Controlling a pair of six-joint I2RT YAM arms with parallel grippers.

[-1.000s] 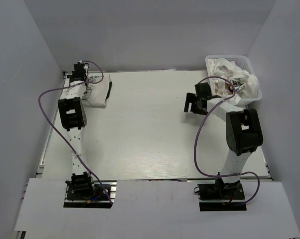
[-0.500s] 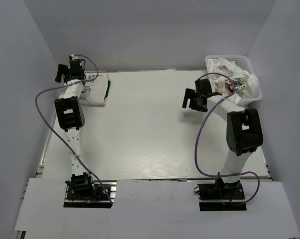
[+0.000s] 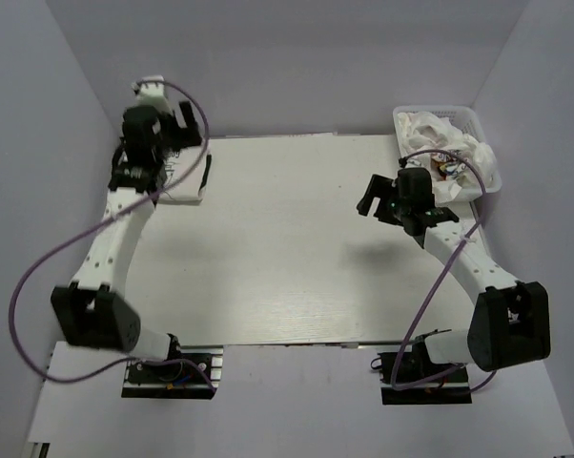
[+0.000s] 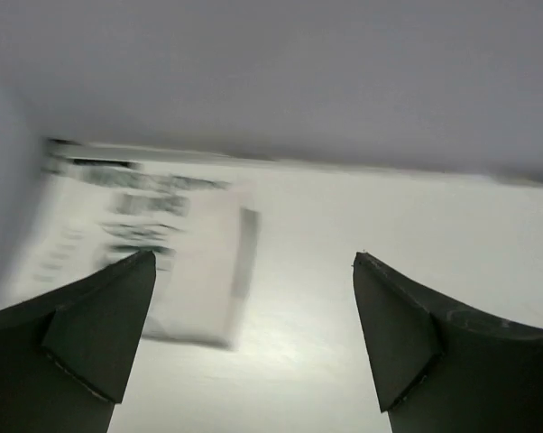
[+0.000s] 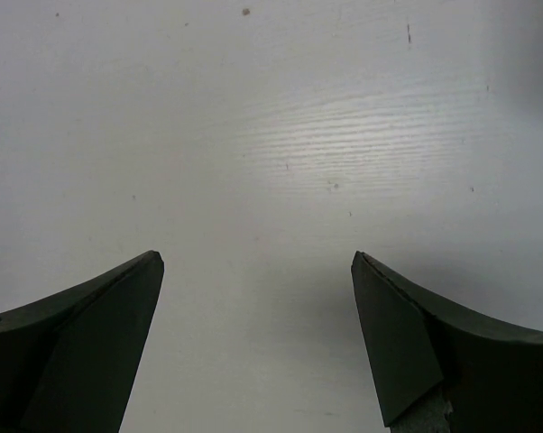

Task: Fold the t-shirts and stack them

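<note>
A folded white t-shirt with black print and a dark sleeve edge lies at the table's far left corner; the left wrist view shows the folded t-shirt blurred. My left gripper hangs open above it, holding nothing, and in its own view the left gripper has wide jaws. Several crumpled white t-shirts fill the basket at the far right. My right gripper is open to the left of the basket, and the right gripper looks down on bare table.
The white lattice basket stands in the far right corner against the walls. Grey walls close in the table on the left, back and right. Purple cables loop off both arms.
My left gripper opened, let go of the folded t-shirt and lifted away above it. The right arm folded back and its gripper shifted slightly nearer, away from the basket.
</note>
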